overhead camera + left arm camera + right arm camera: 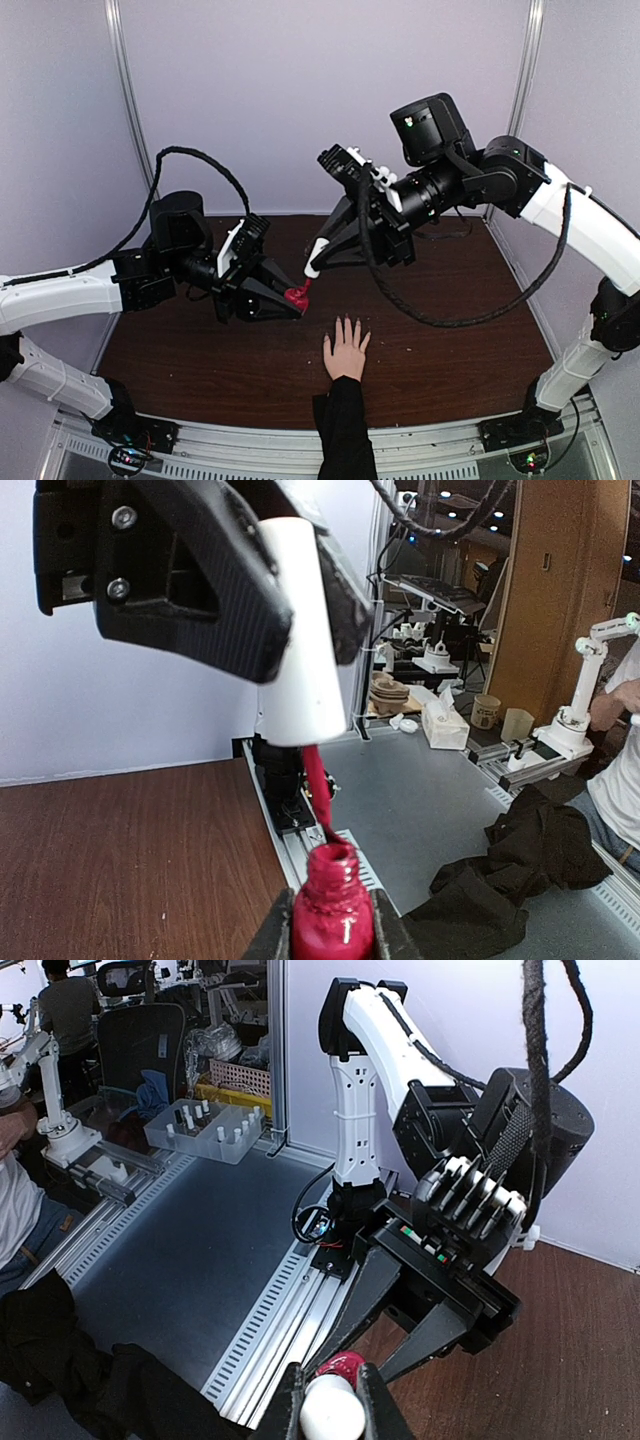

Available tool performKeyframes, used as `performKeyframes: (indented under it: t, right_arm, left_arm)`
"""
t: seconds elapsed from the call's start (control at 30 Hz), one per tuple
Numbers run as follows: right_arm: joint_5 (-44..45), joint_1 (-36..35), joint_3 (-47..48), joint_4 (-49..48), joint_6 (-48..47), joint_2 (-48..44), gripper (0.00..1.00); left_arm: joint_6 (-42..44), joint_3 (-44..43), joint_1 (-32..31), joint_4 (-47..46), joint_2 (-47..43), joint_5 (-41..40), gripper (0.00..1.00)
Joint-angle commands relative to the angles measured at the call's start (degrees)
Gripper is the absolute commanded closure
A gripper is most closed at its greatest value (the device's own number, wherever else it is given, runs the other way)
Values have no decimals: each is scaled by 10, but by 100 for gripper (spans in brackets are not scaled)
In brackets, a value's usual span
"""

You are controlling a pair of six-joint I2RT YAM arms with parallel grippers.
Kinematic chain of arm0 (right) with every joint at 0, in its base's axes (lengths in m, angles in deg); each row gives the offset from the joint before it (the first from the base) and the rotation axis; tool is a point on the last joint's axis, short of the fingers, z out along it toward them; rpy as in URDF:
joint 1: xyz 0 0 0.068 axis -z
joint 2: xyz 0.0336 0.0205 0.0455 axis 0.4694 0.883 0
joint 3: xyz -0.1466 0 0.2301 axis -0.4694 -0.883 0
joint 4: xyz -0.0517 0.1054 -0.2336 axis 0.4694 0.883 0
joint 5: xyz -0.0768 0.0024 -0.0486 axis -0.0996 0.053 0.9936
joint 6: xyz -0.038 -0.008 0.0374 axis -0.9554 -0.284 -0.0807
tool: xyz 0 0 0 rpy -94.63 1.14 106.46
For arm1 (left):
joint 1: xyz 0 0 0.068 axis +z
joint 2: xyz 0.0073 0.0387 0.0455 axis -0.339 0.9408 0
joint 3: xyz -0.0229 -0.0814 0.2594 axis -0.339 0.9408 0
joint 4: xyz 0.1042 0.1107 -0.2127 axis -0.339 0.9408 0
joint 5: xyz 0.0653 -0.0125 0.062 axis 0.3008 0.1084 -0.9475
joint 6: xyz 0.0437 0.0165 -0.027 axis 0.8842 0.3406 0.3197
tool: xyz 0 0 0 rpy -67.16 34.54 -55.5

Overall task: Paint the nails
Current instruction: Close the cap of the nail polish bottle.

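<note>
A pale hand [346,352] with a black sleeve lies palm down on the brown table, fingers spread; its nails [342,320] look dark at the tips. My left gripper [293,298] is shut on an open red polish bottle [332,912], also seen in the top view [297,294]. My right gripper [314,268] is shut on the white cap [298,630], whose red brush [318,785] dips into the bottle's neck. The cap also shows in the right wrist view [331,1408], with the bottle [341,1365] just beyond. Both grippers hover left of and above the hand.
The brown table [450,320] is ringed by pale walls. A black cable [420,300] loops below the right arm. A metal rail [250,455] runs along the near edge. A dark cloth [510,860] lies on a grey tabletop beyond the rail.
</note>
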Motion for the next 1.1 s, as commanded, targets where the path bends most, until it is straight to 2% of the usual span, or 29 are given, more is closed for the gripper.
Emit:
performKeyframes:
  t: [0.0,0.9,1.07]
  right_arm:
    - [12,-3,15,-1,-7,-16,100]
    - [41,-3,6,3,-9,-28,100]
    - [54,31,-15,0,19,-23,100]
  left_arm:
    - [11,-11,-5,-19,-1,10,100]
    - [31,-13,-5,7,1,-30,100]
    - [25,1,7,0,-6,-71,100]
